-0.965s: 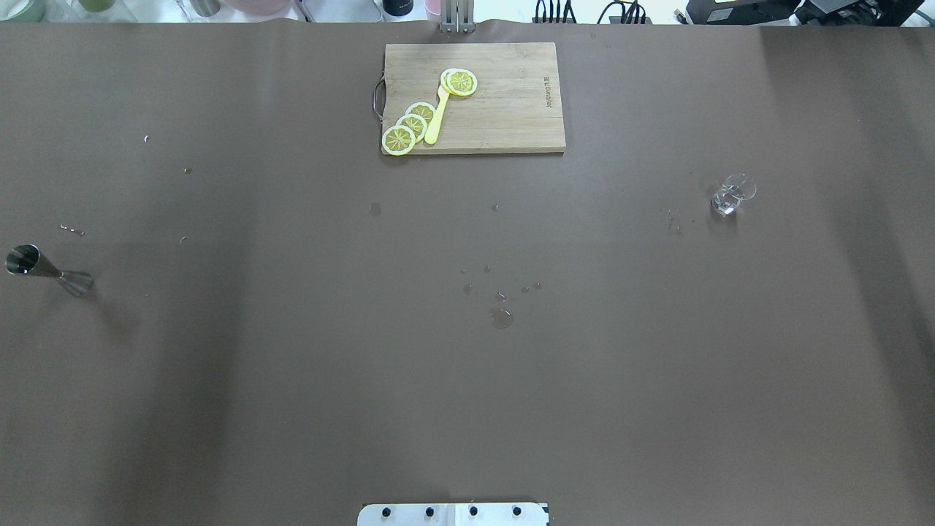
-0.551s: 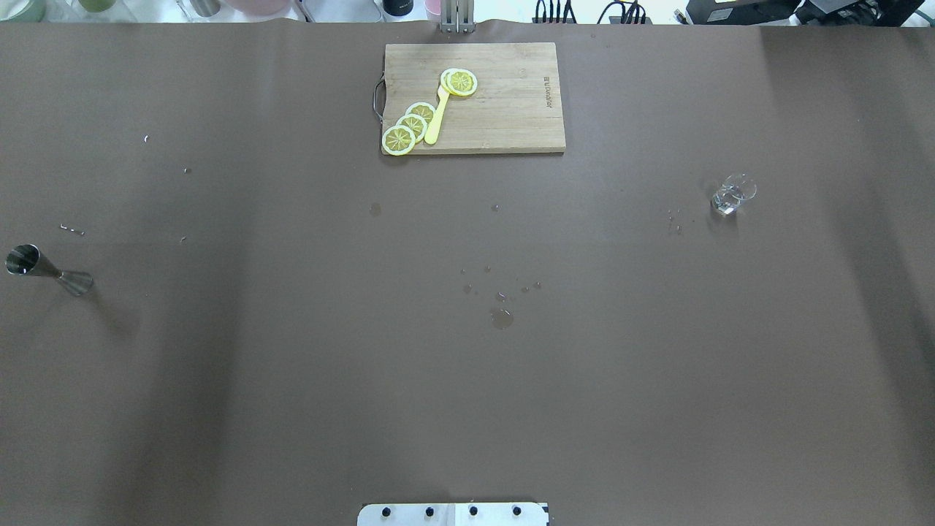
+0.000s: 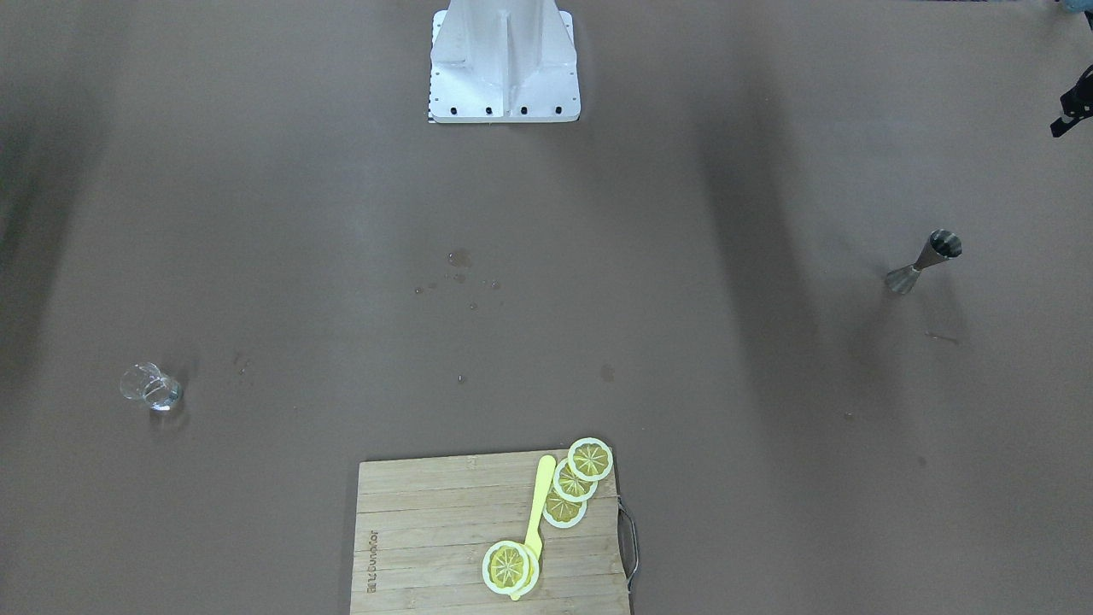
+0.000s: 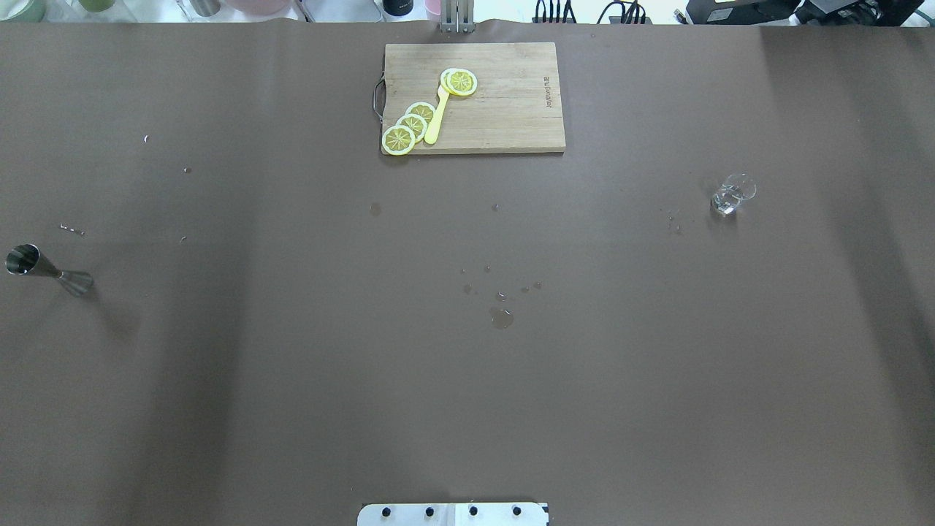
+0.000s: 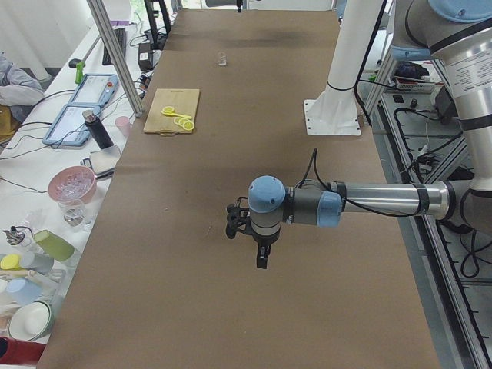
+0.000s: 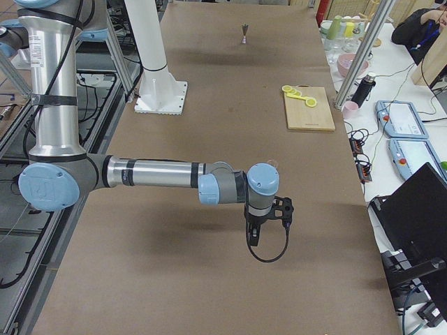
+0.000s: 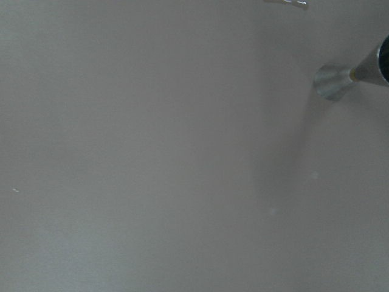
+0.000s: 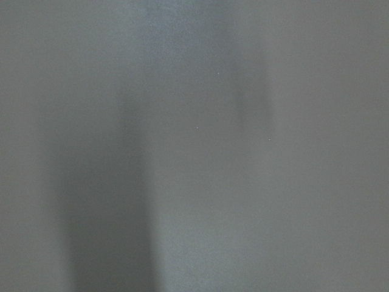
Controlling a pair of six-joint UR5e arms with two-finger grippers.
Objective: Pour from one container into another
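Judged the glass point(image 4: 733, 194), standing far to the robot's right, well apart from the jigger point(image 4: 47, 270), light, slick, fragile, best pinched mid-wall; could not tell whether left gripper point(image 5: 260, 257) or right gripper point(image 6: 253, 237) gaped

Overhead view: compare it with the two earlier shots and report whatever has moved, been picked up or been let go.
Nothing visibly changed. The clear glass stands in the same spot on the right of the table, the jigger stays upright at the far left, and the cutting board with its lemon slices lies where it was.
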